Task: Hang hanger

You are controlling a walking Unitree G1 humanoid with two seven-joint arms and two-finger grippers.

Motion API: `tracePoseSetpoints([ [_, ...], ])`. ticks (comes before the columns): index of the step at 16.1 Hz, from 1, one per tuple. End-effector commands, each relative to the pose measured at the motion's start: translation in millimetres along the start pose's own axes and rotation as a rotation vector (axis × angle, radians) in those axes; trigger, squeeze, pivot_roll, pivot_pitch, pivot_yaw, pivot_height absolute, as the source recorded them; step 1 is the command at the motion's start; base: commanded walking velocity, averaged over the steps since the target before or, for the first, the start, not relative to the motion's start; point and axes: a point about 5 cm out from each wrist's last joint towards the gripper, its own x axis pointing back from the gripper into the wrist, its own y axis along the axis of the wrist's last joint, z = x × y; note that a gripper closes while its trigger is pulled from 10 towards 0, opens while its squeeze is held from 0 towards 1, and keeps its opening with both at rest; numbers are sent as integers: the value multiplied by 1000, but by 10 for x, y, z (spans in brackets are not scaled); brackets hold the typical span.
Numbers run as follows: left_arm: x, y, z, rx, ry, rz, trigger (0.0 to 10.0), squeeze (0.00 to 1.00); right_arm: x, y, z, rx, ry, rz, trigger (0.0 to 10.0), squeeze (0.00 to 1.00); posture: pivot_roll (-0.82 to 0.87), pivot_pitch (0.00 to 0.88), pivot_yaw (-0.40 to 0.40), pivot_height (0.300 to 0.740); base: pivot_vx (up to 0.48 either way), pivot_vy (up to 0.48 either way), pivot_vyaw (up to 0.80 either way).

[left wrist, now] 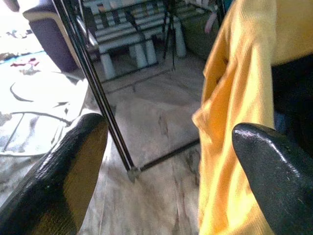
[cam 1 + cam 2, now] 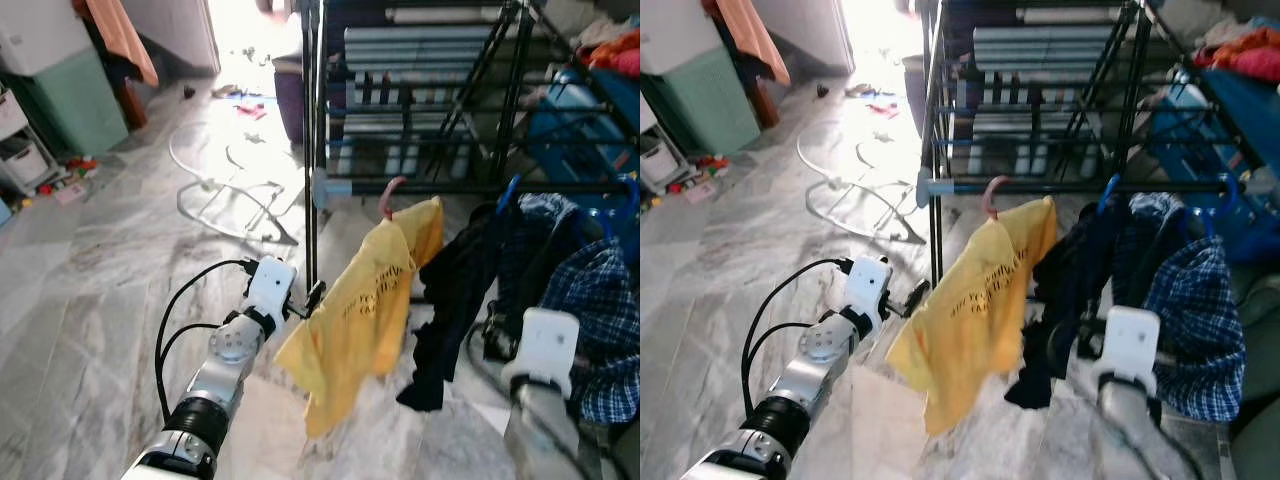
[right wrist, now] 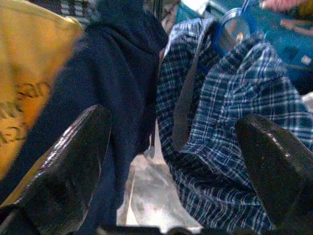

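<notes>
A yellow shirt [image 2: 370, 300] hangs on a pink hanger [image 2: 388, 197] whose hook sits over the black rack's front rail [image 2: 450, 186]. My left gripper [image 2: 313, 298] reaches to the shirt's left edge. In the left wrist view its fingers [image 1: 63, 166] stand open, with the yellow cloth [image 1: 234, 122] beside one fingertip and nothing gripped. A dark garment [image 2: 450, 300] and a blue plaid shirt [image 2: 590, 290] on a blue hanger [image 2: 510, 190] hang further right. My right gripper [image 3: 173, 147] is open, pointing at the gap between those two garments.
The rack's black corner post [image 2: 310, 150] stands just behind the left gripper. A white wire frame [image 2: 230, 190] lies on the marble floor to the left. A green cabinet [image 2: 70, 100] and small toys are at far left. Blue bins [image 2: 570, 120] sit behind the rack.
</notes>
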Motion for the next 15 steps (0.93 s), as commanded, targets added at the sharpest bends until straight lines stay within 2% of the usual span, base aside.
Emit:
tracePoseSetpoints([
  [1, 7, 24, 19, -21, -10, -3, 10000, 0, -16, -19, 43, -7, 26, 27, 10000, 0, -15, 129, 38, 740, 0, 0, 0],
  [3, 42, 35, 45, -37, -15, -9, 10000, 0, -230, 16, 245, 12, 159, 78, 10000, 0, 11, 141, 41, 740, 0, 0, 0],
  [6, 89, 62, 94, -48, -8, -26, 10000, 0, -397, 252, 352, 16, 179, 3, 10000, 0, 35, 144, 38, 740, 0, 0, 0],
  [8, 119, 46, 115, -49, -3, -18, 10000, 0, -421, 275, 437, 4, 197, 5, 10000, 0, 49, 148, 32, 740, 0, 0, 0],
  [9, 135, 29, 123, -49, 1, -10, 10000, 0, -424, 175, 496, -17, 219, 61, 10000, 0, 56, 150, 32, 740, 0, 0, 0],
  [11, 138, 48, 126, -50, 4, -13, 10000, 0, -409, 73, 537, -4, 241, 94, 10000, 0, 62, 154, 32, 740, 0, 0, 0],
  [12, 135, 60, 136, -51, 6, -14, 10000, 0, -387, 74, 526, 2, 227, 86, 10000, 0, 58, 156, 35, 740, 0, 0, 0],
  [13, 125, 65, 138, -51, 8, -13, 10000, 0, -379, 184, 477, 27, 174, 21, 10000, 0, 53, 149, 39, 740, 0, 0, 0],
  [15, 113, 68, 118, -49, 2, -11, 10000, 0, -393, 297, 489, 1, 167, -24, 10000, 0, 46, 142, 45, 740, 0, 0, 0],
])
